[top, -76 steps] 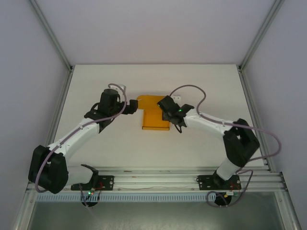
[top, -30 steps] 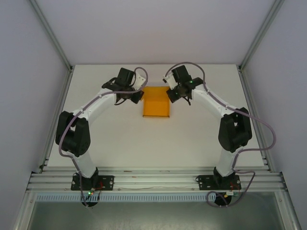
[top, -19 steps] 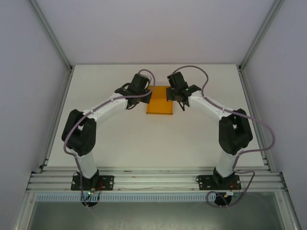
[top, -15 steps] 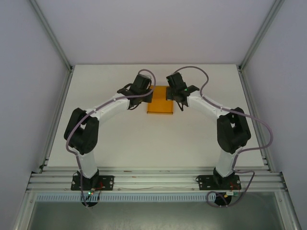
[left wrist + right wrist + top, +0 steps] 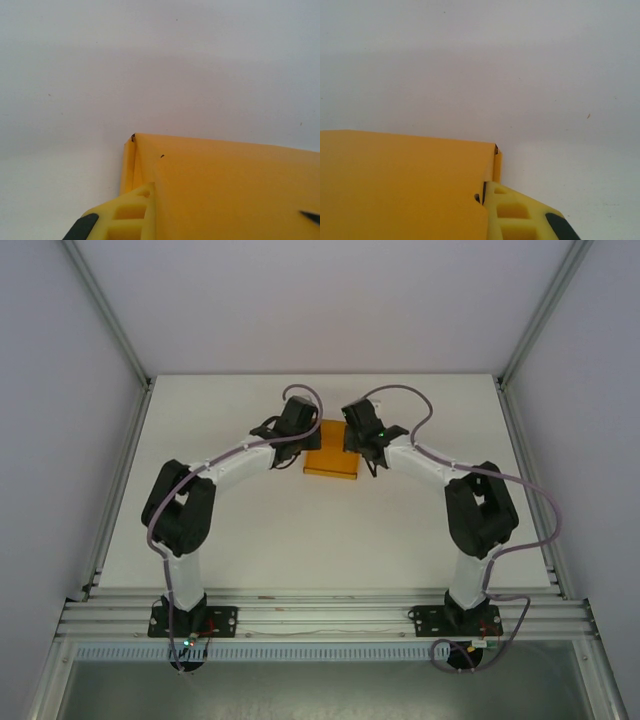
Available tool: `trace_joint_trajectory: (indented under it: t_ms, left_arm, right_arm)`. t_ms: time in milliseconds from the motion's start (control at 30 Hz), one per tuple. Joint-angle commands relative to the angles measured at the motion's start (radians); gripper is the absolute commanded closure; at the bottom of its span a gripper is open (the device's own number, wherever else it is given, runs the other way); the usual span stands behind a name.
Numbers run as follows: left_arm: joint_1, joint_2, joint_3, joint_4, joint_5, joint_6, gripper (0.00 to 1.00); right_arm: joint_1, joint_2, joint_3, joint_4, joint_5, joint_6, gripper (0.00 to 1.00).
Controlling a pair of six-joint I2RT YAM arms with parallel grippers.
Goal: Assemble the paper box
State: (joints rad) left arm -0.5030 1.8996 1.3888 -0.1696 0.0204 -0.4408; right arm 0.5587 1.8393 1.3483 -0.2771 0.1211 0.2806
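the left pincer (image 5: 303, 443) sat at the left edge of the paper box (image 5: 332, 462), a small shallow rectangle of thin matte orange-yellow card. the right pincer (image 5: 361, 445) sat at its right edge. in the left wrist view, the left pad (image 5: 131, 214), a yellow block with moulded cut-outs, lay right against the card beside a folded corner. its partner was hidden by the orange sheet, so we could not tell whether that pincer was spread or pinching the card. the right wrist view mirrored it. the right pad (image 5: 512, 212) touched the outer side of the card by the corner seam, the other finger was out of sight, and again we could not tell its state.

the box was held up above the far half of the plain white table (image 5: 250, 530), between the two wrists.

we judged the card light and springy, stiff only along its creases. it looked likely to skate on the smooth tabletop and to buckle if squeezed mid-panel. the safest hold seemed to be low on a side wall near a folded corner, taken gently from both sides at once.

the panels looked flat and unglossed, with crisp folds. at each visible corner the card doubled over itself, leaving a thin dark slit along the seam. the pads looked softer than the card.
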Motion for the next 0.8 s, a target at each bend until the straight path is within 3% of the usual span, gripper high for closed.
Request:
trace_joint_trajectory:
  t_ms: [0,133,300,333,400,533,633,767]
  left_arm:
    - [-0.042,0.022,-0.064,0.091,0.070,-0.009,1.00]
    - [-0.051,-0.037,-0.147,0.128,0.062,0.012,1.00]
    - [-0.062,-0.053,-0.230,0.178,0.071,0.003,0.98]
    - [-0.063,-0.065,-0.240,0.186,0.074,0.001,0.89]
    - [-0.063,-0.088,-0.247,0.181,0.072,0.001,0.85]
    - [-0.065,-0.148,-0.258,0.140,0.070,0.014,0.60]
    - [-0.066,-0.197,-0.273,0.116,0.058,0.006,0.32]
    - [-0.066,-0.269,-0.291,0.071,0.040,-0.008,0.06]
  right_arm:
    - [0.045,-0.008,-0.057,0.175,-0.002,0.014,1.00]
    - [0.055,-0.035,-0.158,0.263,0.067,-0.027,1.00]
    - [0.056,-0.049,-0.247,0.342,0.049,-0.027,1.00]
    - [0.058,-0.046,-0.258,0.353,0.044,-0.030,1.00]
    - [0.062,-0.042,-0.278,0.369,0.047,-0.042,1.00]
    - [0.073,-0.054,-0.326,0.386,0.081,-0.071,1.00]
    - [0.086,-0.066,-0.354,0.405,0.096,-0.076,1.00]
    - [0.108,-0.066,-0.380,0.430,0.118,-0.113,1.00]
